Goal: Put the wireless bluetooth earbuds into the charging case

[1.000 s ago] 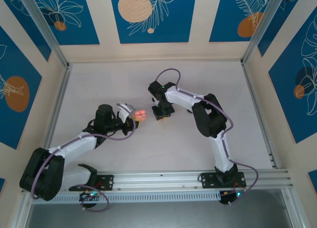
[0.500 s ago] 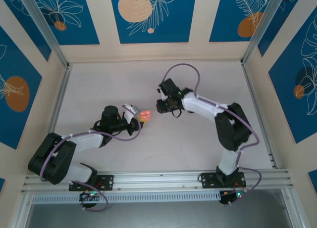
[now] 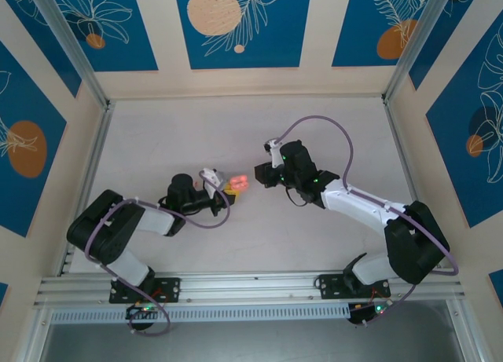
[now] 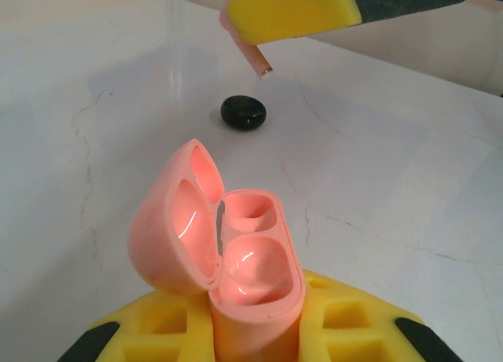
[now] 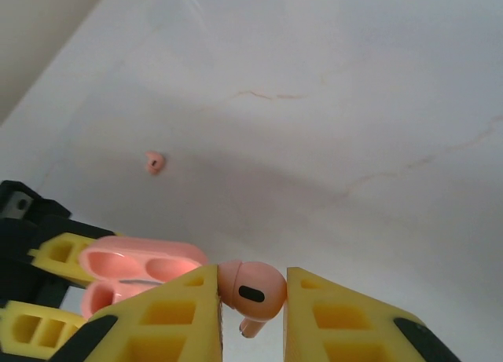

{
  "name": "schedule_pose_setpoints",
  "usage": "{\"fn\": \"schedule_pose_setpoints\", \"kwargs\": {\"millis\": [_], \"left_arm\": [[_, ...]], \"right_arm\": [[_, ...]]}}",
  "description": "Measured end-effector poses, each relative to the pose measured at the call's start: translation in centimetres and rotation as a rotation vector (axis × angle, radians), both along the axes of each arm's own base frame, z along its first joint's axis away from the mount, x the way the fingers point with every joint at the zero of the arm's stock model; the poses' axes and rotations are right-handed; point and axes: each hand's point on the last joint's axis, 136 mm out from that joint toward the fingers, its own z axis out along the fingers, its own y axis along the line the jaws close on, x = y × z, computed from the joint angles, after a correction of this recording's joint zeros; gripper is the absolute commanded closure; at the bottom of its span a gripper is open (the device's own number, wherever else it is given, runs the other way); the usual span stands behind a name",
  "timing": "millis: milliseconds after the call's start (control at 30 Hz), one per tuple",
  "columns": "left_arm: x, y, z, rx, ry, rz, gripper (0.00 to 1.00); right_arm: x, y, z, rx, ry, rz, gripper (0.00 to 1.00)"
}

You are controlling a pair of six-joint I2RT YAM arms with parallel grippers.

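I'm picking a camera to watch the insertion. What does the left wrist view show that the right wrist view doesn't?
Left wrist adds: inside the open pink case, two wells, both empty, and a black disc on the table beyond. Right wrist adds: a loose pink earbud lying on the table, and the body of the held pink earbud pinched in the right claw. Shared: the case gripped by the left claw, the right claw's earbud close by.

The top view looks steeply down from above the near edge over the whole pale marbled bench [image 3: 196, 134]. The wrist views sit low and close, facing each other across the open pink plastic case [image 4: 236, 252] [image 5: 134, 264].
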Motion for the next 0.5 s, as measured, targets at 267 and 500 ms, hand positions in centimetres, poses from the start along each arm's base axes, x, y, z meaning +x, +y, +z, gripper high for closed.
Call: {"fn": "schedule_pose_setpoints", "kwargs": {"millis": [267, 500], "left_arm": [[0.2, -0.2, 0.8, -0.031, -0.027, 0.002, 0.8], [0.3, -0.3, 1.3, -0.05, -0.032, 0.001, 0.8]], "right_arm": [[-1.8, 1.6, 0.0, 0.028, -0.035, 0.107, 0.78], [-2.1, 2.1, 0.5, 0.031, -0.068, 0.135, 0.78]]}}
